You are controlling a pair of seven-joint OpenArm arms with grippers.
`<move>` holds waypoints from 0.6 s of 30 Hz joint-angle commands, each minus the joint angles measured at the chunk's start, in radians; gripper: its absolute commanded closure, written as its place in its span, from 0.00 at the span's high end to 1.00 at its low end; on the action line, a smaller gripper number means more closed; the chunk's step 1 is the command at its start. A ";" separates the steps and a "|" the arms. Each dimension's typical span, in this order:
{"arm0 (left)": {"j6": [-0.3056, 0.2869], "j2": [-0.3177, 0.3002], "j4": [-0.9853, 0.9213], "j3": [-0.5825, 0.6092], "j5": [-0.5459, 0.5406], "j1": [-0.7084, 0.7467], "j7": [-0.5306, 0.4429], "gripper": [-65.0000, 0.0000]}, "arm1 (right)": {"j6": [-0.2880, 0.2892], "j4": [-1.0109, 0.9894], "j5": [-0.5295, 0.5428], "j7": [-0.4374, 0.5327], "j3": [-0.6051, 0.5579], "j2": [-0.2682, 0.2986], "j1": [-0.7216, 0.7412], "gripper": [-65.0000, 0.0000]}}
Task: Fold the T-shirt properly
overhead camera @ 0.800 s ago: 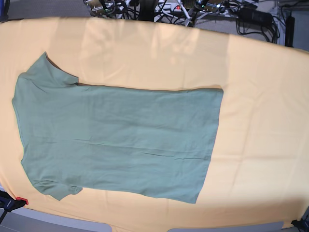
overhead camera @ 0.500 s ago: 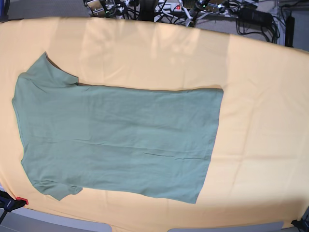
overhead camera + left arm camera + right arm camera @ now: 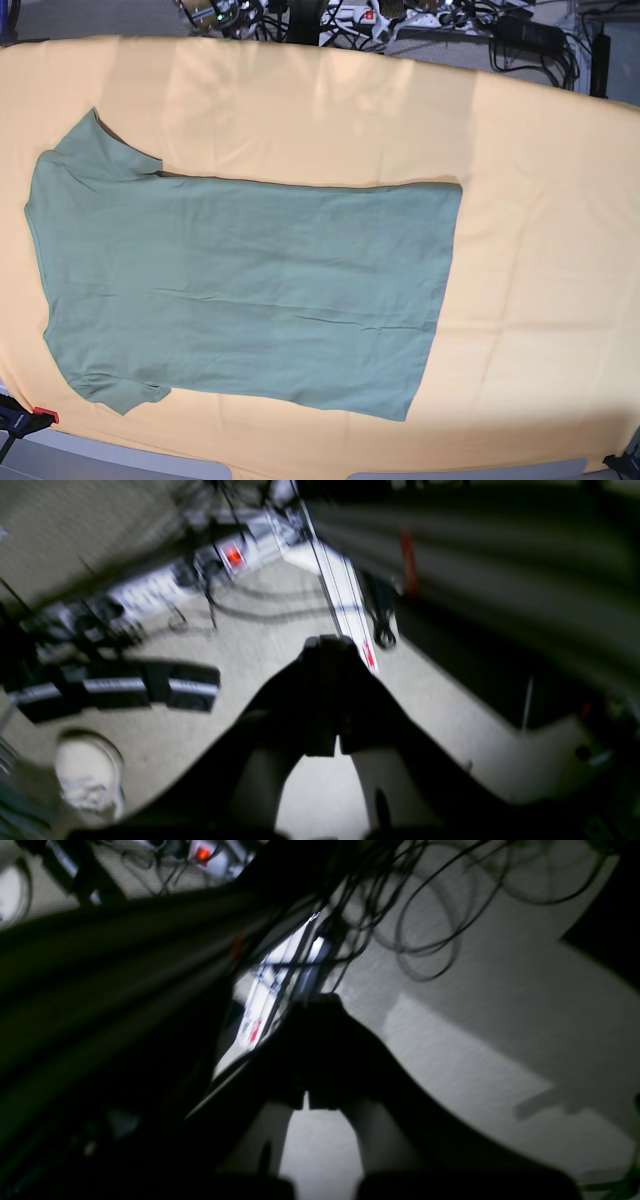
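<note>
The sage-green T-shirt (image 3: 240, 285) lies flat on the yellow-orange cloth (image 3: 530, 200) in the base view, collar end at the left, hem at the right, both short sleeves spread. No arm shows over it in that view. In the left wrist view my left gripper (image 3: 327, 645) is a dark blurred shape with its fingers pressed together, shut on nothing, hanging over the floor. The right wrist view shows my right gripper (image 3: 315, 1002) likewise shut and empty, below the table's edge among cables. The T-shirt is out of both wrist views.
Cables, power strips and black boxes (image 3: 520, 35) crowd the floor beyond the table's far edge. A red-tipped clamp (image 3: 40, 415) sits at the near left corner. The left wrist view shows a white shoe (image 3: 90, 775) and power strips (image 3: 150, 587) on the floor.
The T-shirt lies exactly as before. The dark arm parts at the table's far edge have shifted slightly; both wrist views are smeared by motion.
</note>
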 commanded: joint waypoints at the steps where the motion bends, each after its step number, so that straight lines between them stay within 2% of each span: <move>1: -0.010 -0.003 0.005 0.001 0.002 0.016 -0.003 0.00 | 0.000 0.005 0.002 0.010 -0.002 0.002 -0.018 0.00; 3: -0.010 -0.003 0.008 0.001 0.003 0.035 -0.003 0.00 | 0.002 0.005 0.003 0.010 -0.002 0.002 -0.051 0.00; 5: -0.011 -0.014 0.026 0.001 0.011 0.043 0.025 0.00 | 0.028 0.009 0.002 0.009 -0.002 0.002 -0.081 0.00; 9: -0.027 -0.043 0.143 0.001 -0.002 0.083 0.154 0.00 | 0.110 0.106 0.002 0.002 -0.002 0.019 -0.174 0.00; 11: -0.045 -0.069 0.234 0.001 -0.027 0.129 0.177 0.00 | 0.119 0.215 0.003 0.002 -0.002 0.036 -0.239 0.00; 18: -0.043 -0.192 0.591 0.001 -0.051 0.330 0.210 0.00 | 0.117 0.675 0.018 -0.032 -0.002 0.125 -0.484 0.00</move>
